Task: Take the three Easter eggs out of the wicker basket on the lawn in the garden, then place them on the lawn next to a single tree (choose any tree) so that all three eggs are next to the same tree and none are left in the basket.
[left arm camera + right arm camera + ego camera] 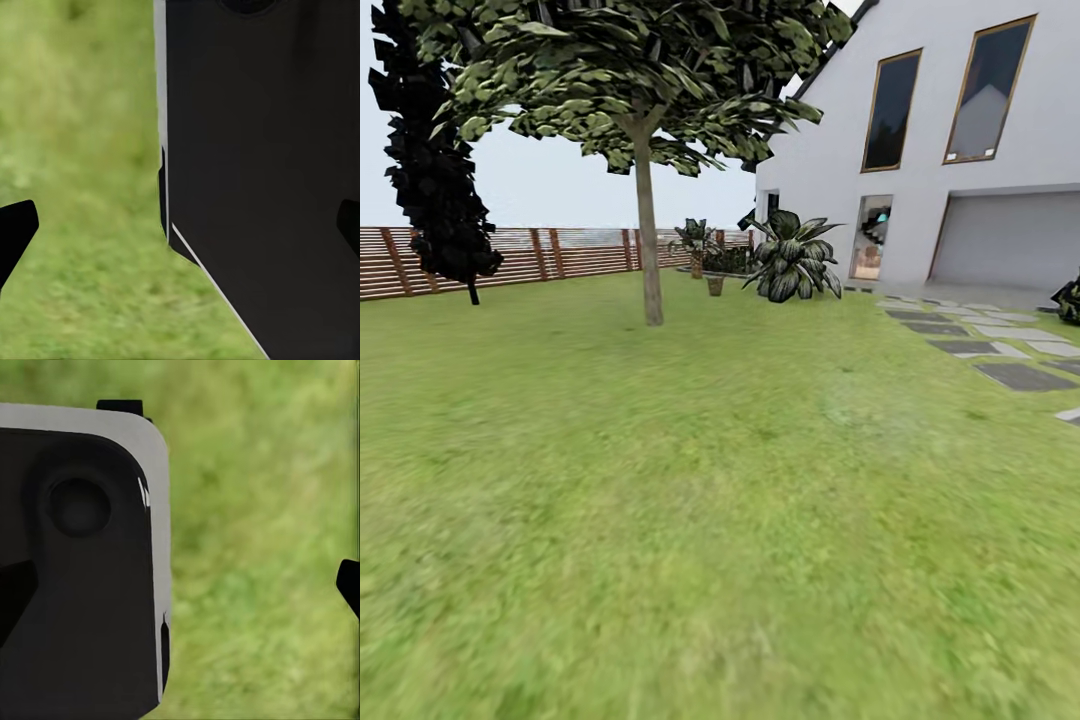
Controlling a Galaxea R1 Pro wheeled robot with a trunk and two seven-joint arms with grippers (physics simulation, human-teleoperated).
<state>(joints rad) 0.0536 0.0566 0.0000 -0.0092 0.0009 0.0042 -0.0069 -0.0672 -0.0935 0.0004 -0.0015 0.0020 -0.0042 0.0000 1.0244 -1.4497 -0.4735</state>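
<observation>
Ahead, the lawn [690,520] spreads wide and mottled green across most of the head view, and on it, well off toward the far side, stands the tree [650,250] with a straight grey-brown trunk and a broad flat canopy of leaves reaching over the top of the picture. To the left of it, near the fence, rises a dark narrow cypress-like tree [435,170]. The brown slatted fence [550,255] runs behind both along the edge of the garden. To the right of the trunk, farther back, a large-leaved bush [792,262] grows beside the corner of a white house [1000,200] with tall dark windows and a grey garage door [1005,240]. Grey paving slabs [1000,350] lie in the grass at the right, leading toward the house. In the left wrist view the left gripper [180,225] shows two dark fingertips at opposite edges of the picture, set wide apart with nothing between them, above blurred grass and next to a black body panel [262,187] of the robot. In the right wrist view the right gripper [180,585] likewise has its fingertips spread far apart and empty, with a black and grey robot housing [82,585] close by over the grass.
</observation>
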